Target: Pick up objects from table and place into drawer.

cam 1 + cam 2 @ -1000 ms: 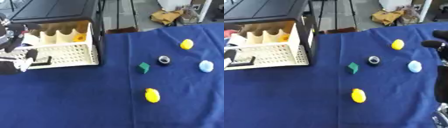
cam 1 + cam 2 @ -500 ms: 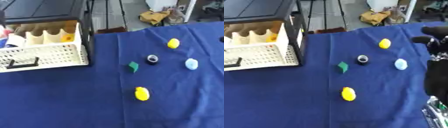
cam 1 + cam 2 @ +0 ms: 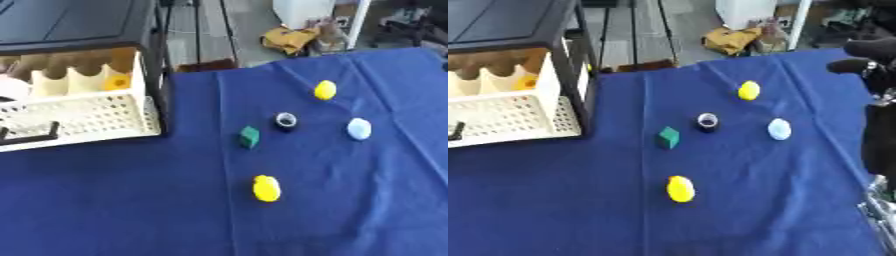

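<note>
Most of the job looks undone: the white drawer (image 3: 83,117) stands pulled open at 9 o'clock with one yellow piece (image 3: 116,82) inside, while five objects lie on the blue cloth (image 3: 131,200): two yellow lumps (image 3: 266,188) (image 3: 325,90), a green block (image 3: 249,137), a dark ring (image 3: 285,120), a pale-blue piece (image 3: 358,128). The right hand (image 3: 868,52) hovers at 2 o'clock (whether released or clenched I cannot tell), near the cloth's right edge; open room lies toward 6.
</note>
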Robot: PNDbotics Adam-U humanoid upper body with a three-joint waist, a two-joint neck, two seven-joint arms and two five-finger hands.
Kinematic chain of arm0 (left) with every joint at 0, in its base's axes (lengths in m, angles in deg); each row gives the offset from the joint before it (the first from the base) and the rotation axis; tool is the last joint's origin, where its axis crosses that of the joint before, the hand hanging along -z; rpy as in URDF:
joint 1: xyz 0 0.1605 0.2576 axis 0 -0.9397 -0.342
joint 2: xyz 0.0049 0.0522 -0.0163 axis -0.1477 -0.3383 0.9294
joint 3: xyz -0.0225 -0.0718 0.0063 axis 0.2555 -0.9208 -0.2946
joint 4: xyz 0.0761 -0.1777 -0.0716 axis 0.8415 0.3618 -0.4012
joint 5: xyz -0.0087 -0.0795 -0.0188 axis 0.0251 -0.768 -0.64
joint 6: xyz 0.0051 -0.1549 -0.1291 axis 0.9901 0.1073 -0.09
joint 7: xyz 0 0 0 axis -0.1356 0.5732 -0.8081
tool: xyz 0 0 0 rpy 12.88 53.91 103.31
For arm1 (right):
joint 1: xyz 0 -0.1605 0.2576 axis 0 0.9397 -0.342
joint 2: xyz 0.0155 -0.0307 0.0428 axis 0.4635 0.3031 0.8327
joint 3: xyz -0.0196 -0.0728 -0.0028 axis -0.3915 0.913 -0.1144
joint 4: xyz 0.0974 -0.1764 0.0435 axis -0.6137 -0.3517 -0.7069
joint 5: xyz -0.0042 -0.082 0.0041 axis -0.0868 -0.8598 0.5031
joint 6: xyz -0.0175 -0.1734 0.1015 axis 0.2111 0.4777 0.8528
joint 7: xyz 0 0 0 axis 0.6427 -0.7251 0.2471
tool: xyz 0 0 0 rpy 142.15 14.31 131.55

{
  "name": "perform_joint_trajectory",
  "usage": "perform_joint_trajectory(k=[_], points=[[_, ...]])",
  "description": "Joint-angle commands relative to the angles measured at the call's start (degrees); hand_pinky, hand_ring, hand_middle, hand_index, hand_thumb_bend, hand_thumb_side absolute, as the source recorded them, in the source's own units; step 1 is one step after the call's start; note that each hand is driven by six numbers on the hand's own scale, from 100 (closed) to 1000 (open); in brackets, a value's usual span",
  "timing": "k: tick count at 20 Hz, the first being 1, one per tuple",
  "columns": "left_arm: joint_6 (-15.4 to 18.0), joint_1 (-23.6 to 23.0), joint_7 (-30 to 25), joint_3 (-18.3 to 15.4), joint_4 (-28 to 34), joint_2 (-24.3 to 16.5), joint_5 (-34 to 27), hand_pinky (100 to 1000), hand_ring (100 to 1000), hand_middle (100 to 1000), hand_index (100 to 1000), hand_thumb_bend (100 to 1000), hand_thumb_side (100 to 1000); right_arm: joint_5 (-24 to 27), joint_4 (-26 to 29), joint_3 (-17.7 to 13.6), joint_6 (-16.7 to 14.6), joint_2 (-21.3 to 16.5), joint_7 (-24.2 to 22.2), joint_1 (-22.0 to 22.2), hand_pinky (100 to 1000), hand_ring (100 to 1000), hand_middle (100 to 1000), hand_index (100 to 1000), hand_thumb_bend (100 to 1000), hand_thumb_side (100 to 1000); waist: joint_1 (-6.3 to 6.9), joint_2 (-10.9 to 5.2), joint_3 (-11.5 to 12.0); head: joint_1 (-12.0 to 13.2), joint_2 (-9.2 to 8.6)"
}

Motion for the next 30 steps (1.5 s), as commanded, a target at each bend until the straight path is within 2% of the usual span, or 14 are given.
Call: perform_joint_trajectory(k=[1, 5, 8, 10, 14, 20, 24, 30], points=[[4.02, -0.34, 5.23, -1.18, 0.73, -0.32, -4.50, 513, 753, 716, 973, 191, 926, -2.47, 0.59, -0.96, 0.16, -4.99, 0.26, 0.28, 676, 778, 719, 830, 100, 864, -0.24, -1.54, -0.08, -0.06, 0.55], [9.76, -2.21, 7.46, -0.39, 0.73, 1.30, -6.61, 612, 806, 772, 989, 267, 912, -6.11, 0.59, -0.88, -0.54, -10.28, -0.17, 1.84, 684, 788, 735, 841, 100, 862, -0.41, -1.80, -0.22, 0.24, 1.00], [13.61, -3.21, 7.76, 0.60, 0.73, 3.18, -7.85, 630, 806, 771, 979, 247, 920, -9.38, 0.59, -0.18, -1.51, -14.73, -1.13, 3.17, 692, 799, 752, 854, 100, 870, -0.55, -1.99, -0.26, 0.63, 1.30], [14.87, -3.79, 7.82, 1.28, 0.73, 4.38, -8.84, 627, 806, 771, 977, 232, 937, -12.40, 0.59, -0.07, -2.49, -18.69, -1.82, 4.22, 696, 802, 761, 858, 100, 871, -0.64, -2.12, -0.28, 1.04, 1.66], [14.68, -4.07, 6.16, 2.44, 0.73, 5.92, -9.55, 619, 797, 761, 975, 228, 952, -18.51, 0.59, 0.29, -1.68, -27.05, -1.48, 6.84, 711, 818, 782, 869, 100, 911, -1.23, -2.46, -0.49, 1.51, 2.15], [13.87, -3.63, 3.47, 3.55, 0.73, 7.31, -10.18, 606, 784, 749, 973, 208, 977, -27.62, 0.59, 1.21, 3.05, -33.83, 0.31, 6.22, 701, 811, 804, 876, 100, 1000, -1.93, -2.54, -0.52, 1.57, 2.16], [13.31, -3.43, 1.92, 4.27, 0.73, 8.89, -10.47, 600, 779, 744, 971, 190, 997, -32.77, 0.59, 2.75, 6.19, -36.49, 0.10, 5.36, 707, 819, 809, 881, 100, 1000, -2.33, -2.35, -0.25, 1.05, 2.12], [11.47, -3.40, -0.38, 5.62, 0.73, 13.26, -10.48, 581, 768, 733, 969, 158, 1000, -33.62, 0.59, 4.74, 10.56, -37.69, -1.95, 1.71, 715, 826, 817, 888, 100, 1000, -2.87, -1.98, 0.52, -0.27, 1.80]])
